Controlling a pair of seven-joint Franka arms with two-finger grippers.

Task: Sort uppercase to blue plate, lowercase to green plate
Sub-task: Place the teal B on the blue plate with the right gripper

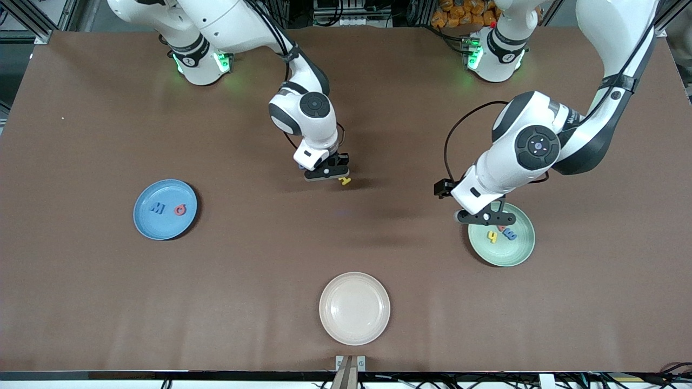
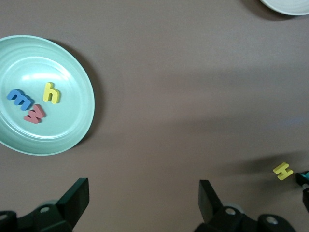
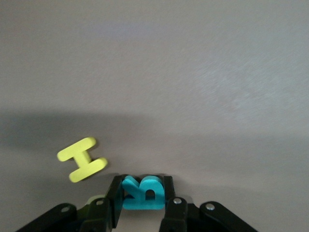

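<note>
My right gripper (image 1: 327,173) is shut on the blue g (image 3: 142,192) low at the table's middle. The yellow H (image 1: 345,181) lies on the table right beside it and also shows in the right wrist view (image 3: 82,159). The blue plate (image 1: 146,227) holds the blue M (image 1: 157,208) and the red G (image 1: 180,209). The green plate (image 1: 519,254) holds the yellow h (image 2: 51,93), the blue m (image 2: 20,99) and the small red piece (image 2: 35,114). My left gripper (image 1: 485,217) is open and empty over that plate's rim. The blue g is in view.
A cream plate (image 1: 354,308) sits near the table's front edge, nearer the front camera than my right gripper. Bare brown table lies between the three plates.
</note>
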